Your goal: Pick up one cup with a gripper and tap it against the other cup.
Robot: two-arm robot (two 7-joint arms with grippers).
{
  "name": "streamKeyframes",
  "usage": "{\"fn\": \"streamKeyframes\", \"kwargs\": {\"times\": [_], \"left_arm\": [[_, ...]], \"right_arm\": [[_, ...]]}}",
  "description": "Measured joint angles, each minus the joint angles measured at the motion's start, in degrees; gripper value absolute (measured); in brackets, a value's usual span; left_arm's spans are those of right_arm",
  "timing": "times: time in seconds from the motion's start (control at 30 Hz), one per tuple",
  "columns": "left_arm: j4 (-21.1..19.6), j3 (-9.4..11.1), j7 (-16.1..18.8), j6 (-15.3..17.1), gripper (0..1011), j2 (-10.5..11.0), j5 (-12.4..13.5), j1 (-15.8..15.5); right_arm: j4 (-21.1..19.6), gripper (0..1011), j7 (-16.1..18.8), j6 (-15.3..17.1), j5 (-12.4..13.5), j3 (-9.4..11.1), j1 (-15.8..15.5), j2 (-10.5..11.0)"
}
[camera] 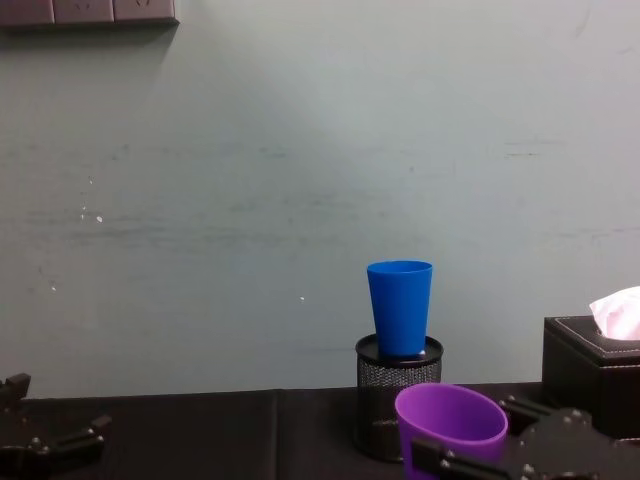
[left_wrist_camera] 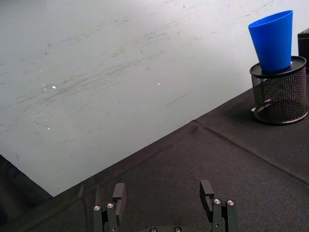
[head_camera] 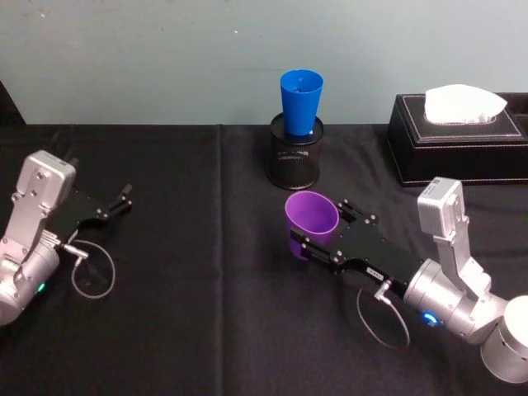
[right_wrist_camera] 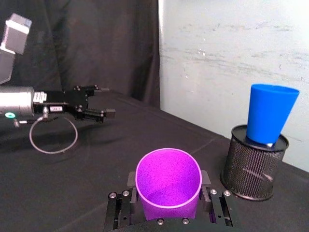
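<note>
The purple cup (head_camera: 312,216) (right_wrist_camera: 168,169) (camera: 450,420) stands mouth-up between the two fingers of my right gripper (head_camera: 318,223) (right_wrist_camera: 168,187) (camera: 475,435), which is shut on its sides. The blue cup (head_camera: 301,99) (left_wrist_camera: 274,41) (right_wrist_camera: 268,113) (camera: 400,305) sits upright on top of a black mesh pen holder (head_camera: 297,157) (left_wrist_camera: 280,94) (right_wrist_camera: 253,166) (camera: 380,400) near the back wall. The purple cup is in front of the holder and lower than the blue cup, with a gap between them. My left gripper (head_camera: 126,198) (left_wrist_camera: 162,188) (right_wrist_camera: 107,100) rests open and empty at the far left.
A black tissue box (head_camera: 458,140) (camera: 590,370) with white tissue stands at the back right, beside the pen holder. Black cloth (head_camera: 206,289) covers the table. A pale wall (camera: 300,200) rises just behind the holder.
</note>
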Motion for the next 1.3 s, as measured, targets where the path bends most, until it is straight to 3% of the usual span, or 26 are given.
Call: {"fn": "streamKeyframes", "kwargs": {"times": [0.57,1.3], "left_arm": [[0.0,0.0,0.0,0.0,1005,0.0,0.0,0.0],[0.0,0.0,0.0,0.0,1004,0.0,0.0,0.0]], "right_arm": [[5.8,741,0.5,-2.4,-1.6,0.6,0.7,-3.0],[9.5,741,0.6,-4.1,-3.2,1.4,1.7,-4.8]]}}
